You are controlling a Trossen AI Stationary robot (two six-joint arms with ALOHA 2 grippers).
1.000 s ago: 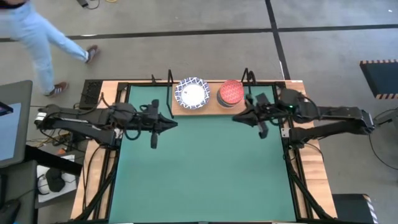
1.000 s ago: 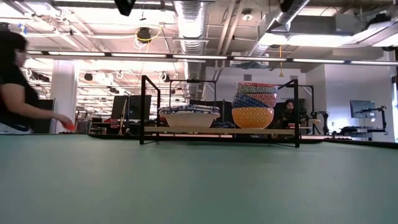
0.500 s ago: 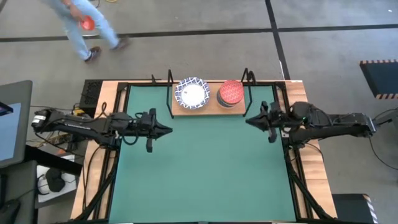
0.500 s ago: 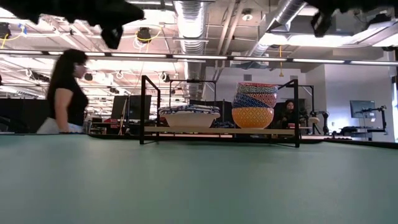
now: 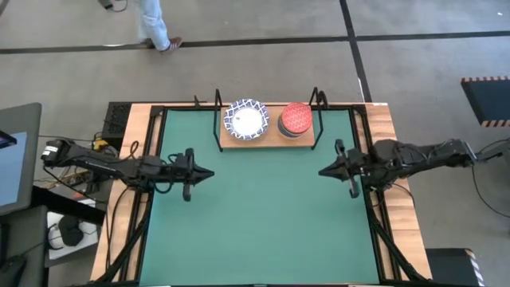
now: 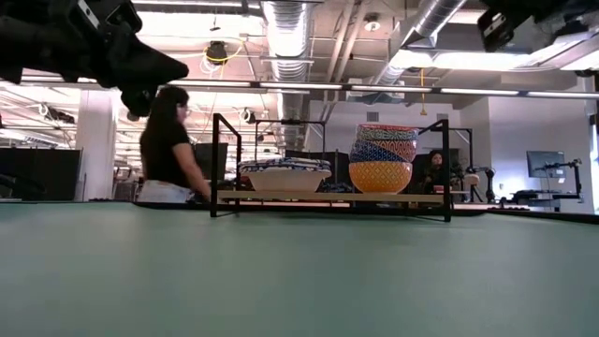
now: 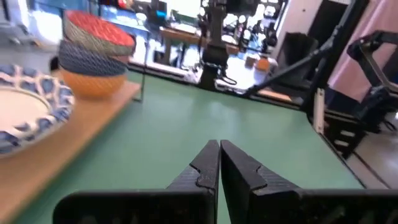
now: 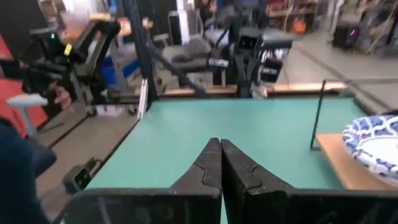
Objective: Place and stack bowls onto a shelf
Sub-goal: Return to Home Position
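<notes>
**Both arms held level at the table's sides, jaws closed and empty; every bowl on the shelf.**

The left gripper (image 5: 209,172) points inward over the left edge of the green mat (image 5: 255,223), its fingers (image 7: 206,165) pressed together with nothing between them. The right gripper (image 5: 322,171) mirrors it from the right edge, fingers (image 8: 208,163) likewise pressed together. The shelf (image 5: 273,138) stands at the mat's far edge, beyond and between the two tips. Its left half carries a stack of white bowls (image 5: 246,119) with blue-patterned rims. Just beside it, the right half carries a taller stack topped by a red patterned bowl (image 5: 296,118), with a yellow-orange bowl (image 6: 380,176) at its base. Both stacks lie well apart from either gripper. A person (image 6: 168,145) stands beyond the table.
</notes>
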